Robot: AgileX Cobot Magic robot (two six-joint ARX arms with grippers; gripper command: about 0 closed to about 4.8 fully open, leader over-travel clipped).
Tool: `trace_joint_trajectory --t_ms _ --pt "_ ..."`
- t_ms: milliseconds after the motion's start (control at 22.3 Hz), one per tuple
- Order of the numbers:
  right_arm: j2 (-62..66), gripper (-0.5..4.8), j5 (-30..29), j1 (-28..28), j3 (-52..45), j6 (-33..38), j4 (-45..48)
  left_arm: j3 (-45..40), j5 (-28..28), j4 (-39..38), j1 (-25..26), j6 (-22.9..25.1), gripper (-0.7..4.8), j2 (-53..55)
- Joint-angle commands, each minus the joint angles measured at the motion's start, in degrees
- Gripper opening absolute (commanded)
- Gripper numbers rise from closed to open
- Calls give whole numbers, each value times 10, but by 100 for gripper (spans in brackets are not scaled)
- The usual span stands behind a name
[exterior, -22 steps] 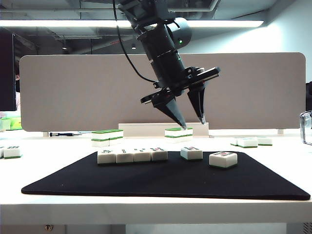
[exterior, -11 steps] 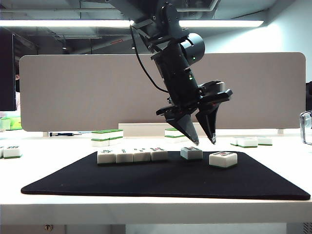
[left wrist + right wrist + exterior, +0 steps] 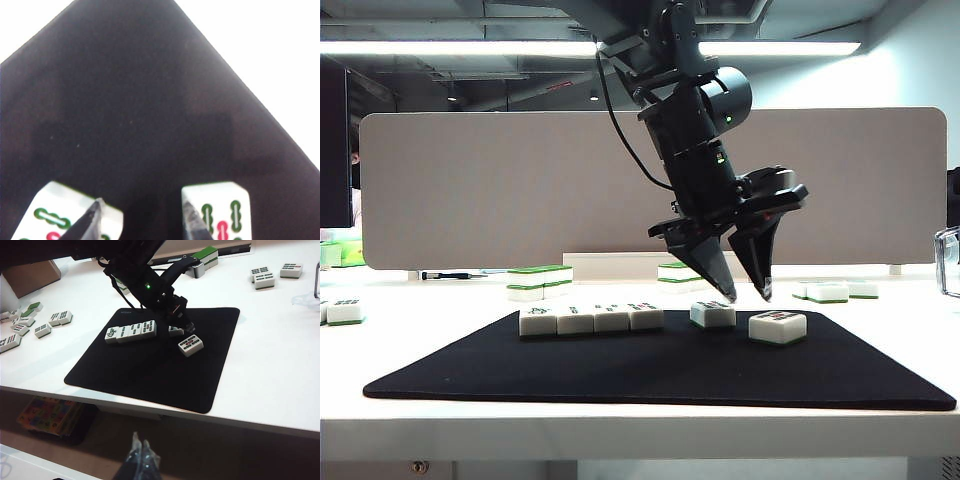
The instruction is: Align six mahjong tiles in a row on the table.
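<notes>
Several white mahjong tiles (image 3: pixel 592 319) stand in a row on the black mat (image 3: pixel 650 370), which lies on the white table (image 3: pixel 890 325). Two more tiles lie loose to the right of the row, one nearer it (image 3: pixel 713 313) and one further out (image 3: pixel 778 326). My left gripper (image 3: pixel 748 297) hangs open just above the gap between these two, points down, holding nothing. In the left wrist view its tips (image 3: pixel 142 205) frame bare mat, with one tile (image 3: pixel 55 217) and the other (image 3: pixel 220 207) at either side. My right gripper (image 3: pixel 140 447) sits shut beyond the table's front edge, far from the tiles.
Spare tiles lie off the mat: a green-topped stack (image 3: pixel 540 281) at the back left, some at the back right (image 3: pixel 832 291) and several at the far left (image 3: pixel 344 311). A grey divider panel (image 3: pixel 470 190) closes the back. A clear object (image 3: pixel 948 262) stands at the right edge.
My left gripper has moved right and down, from above the mat's back to just over the two loose tiles, and its wrist has rolled. The tiles have not moved.
</notes>
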Motion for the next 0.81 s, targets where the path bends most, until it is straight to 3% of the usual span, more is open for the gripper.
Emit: trace_joint_trajectory --t_ms 45,403,807 --pt "-7 -1 1 0 2 -2 10 2 -4 -11 0 3 204 5" --pt "-7 -1 1 0 2 -2 9 2 -64 -25 3 2 205 9" --pt "-7 -1 1 0 2 -2 9 2 -66 -51 7 -1 205 9"
